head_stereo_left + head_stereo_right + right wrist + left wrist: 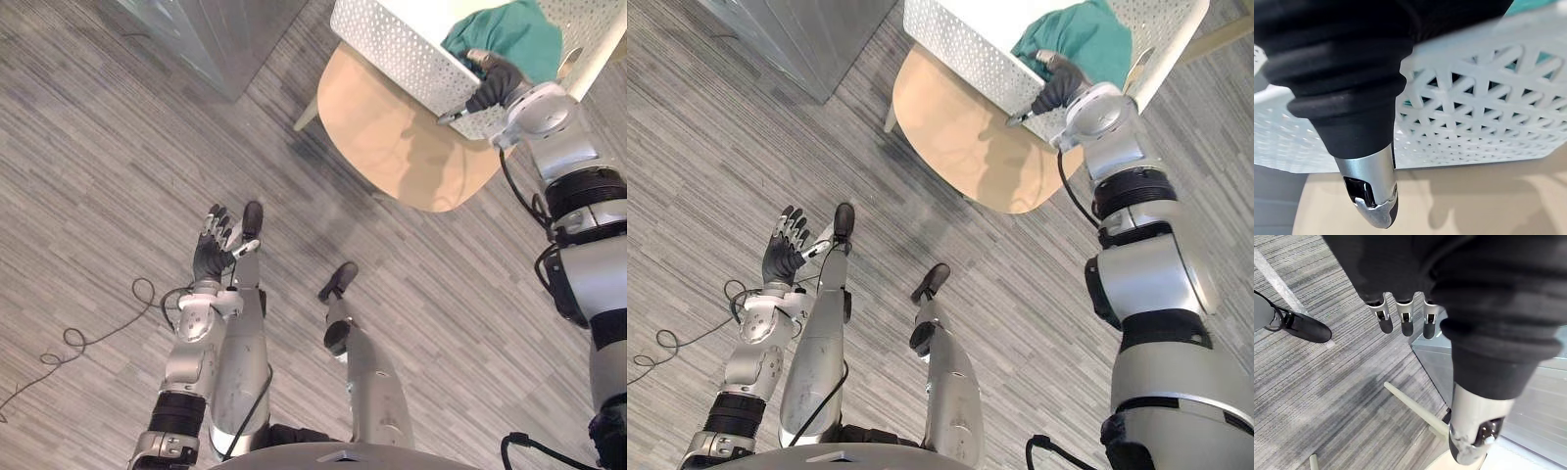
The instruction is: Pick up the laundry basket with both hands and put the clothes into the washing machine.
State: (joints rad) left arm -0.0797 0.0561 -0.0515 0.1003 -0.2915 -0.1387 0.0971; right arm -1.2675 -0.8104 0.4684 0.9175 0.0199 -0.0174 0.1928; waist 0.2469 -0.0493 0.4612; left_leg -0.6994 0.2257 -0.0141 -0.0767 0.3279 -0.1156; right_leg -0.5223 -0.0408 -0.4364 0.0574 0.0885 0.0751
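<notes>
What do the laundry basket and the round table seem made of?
The laundry basket looks like matte white moulded plastic: regular holes pierce its walls. The round table seems pale wood or veneer, smooth, faintly shiny.

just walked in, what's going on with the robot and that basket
The robot's right hand is at the near rim of the white laundry basket, which sits on a round wooden table with a teal garment inside. Its left hand is open over the floor, well away from the basket.
</notes>
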